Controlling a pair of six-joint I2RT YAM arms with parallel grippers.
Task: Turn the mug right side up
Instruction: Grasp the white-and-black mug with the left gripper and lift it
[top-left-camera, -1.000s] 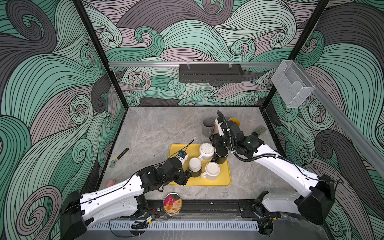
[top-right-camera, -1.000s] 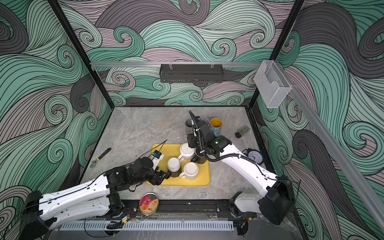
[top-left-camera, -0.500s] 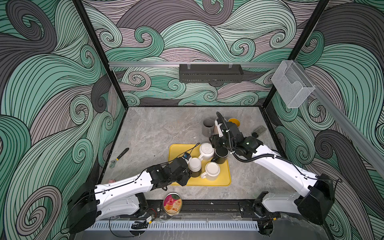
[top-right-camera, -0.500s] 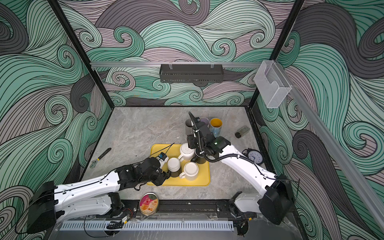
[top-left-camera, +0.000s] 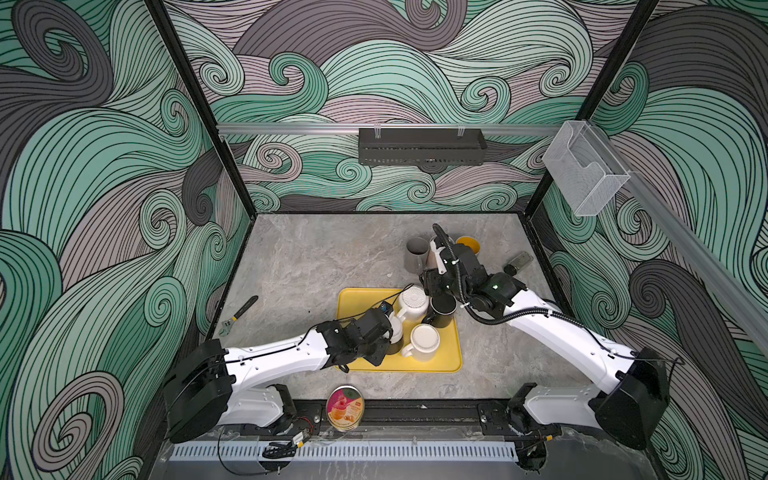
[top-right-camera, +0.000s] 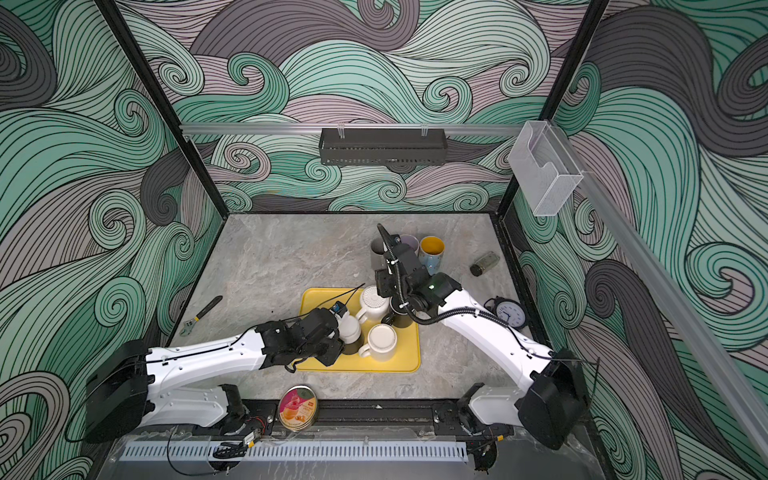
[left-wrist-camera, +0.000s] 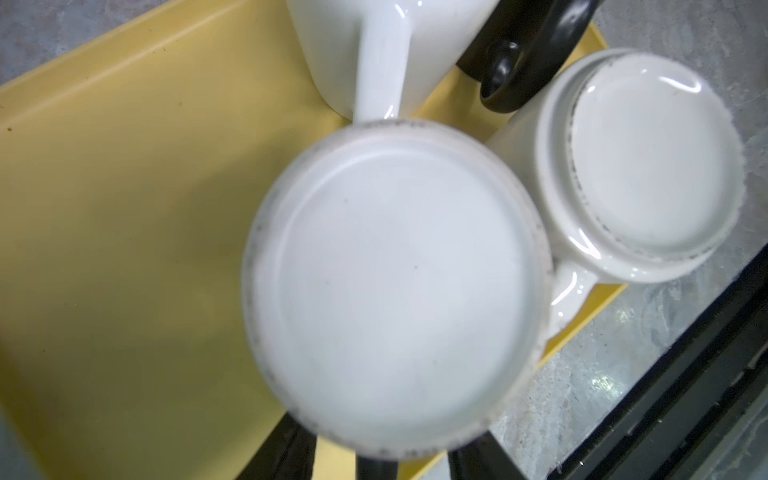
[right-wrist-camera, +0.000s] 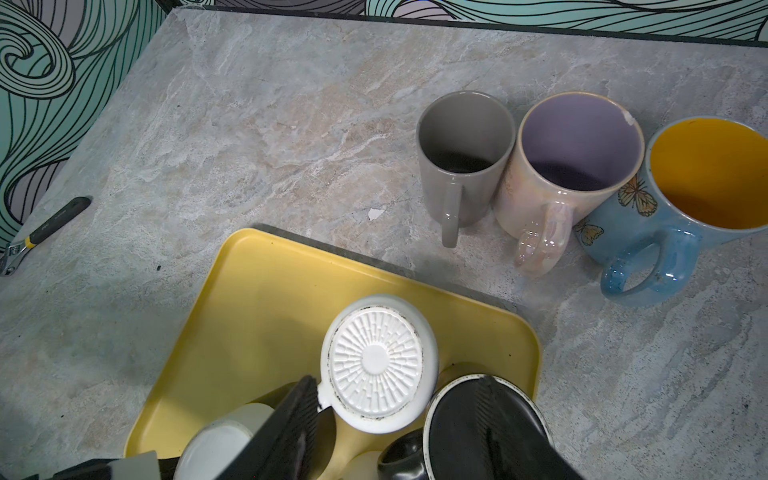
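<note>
Two tools work over the yellow tray (top-left-camera: 357, 297). The left tool (top-left-camera: 387, 337) reaches in from the tray's near left side. Its dark fingers (left-wrist-camera: 291, 451) stand on either side of the white mug's dark handle. Whether they press it I cannot tell, because the mug's blurred base hides the tips in the left wrist view. That white mug stands upside down on the tray, base up, at the near left of a tight cluster of four.

The right tool (right-wrist-camera: 397, 382) hangs above the tray's far right part with its jaws apart and nothing held between them. One finger (right-wrist-camera: 498, 415) lies over the black mug (top-left-camera: 442, 309), which is also base up.

Just beyond the white mug is the ribbed-base mug (right-wrist-camera: 376, 361), inverted, its handle running down to the white mug's edge. The cream mug (left-wrist-camera: 640, 166) stands inverted just beside the white mug on the tray's near right.

Past the tray's far edge, three mugs stand upright in a row on the desk (top-left-camera: 311, 257), side by side: a grey mug (right-wrist-camera: 463, 158), a lilac mug (right-wrist-camera: 577, 145) and a blue butterfly mug (right-wrist-camera: 706, 174) with a yellow inside.

A wrench (top-left-camera: 239, 316) lies well apart by the left wall. A round tin (top-left-camera: 345, 409) sits at the front rail. In a top view a small jar (top-right-camera: 484, 264) and a clock (top-right-camera: 511, 311) lie near the right wall.
</note>
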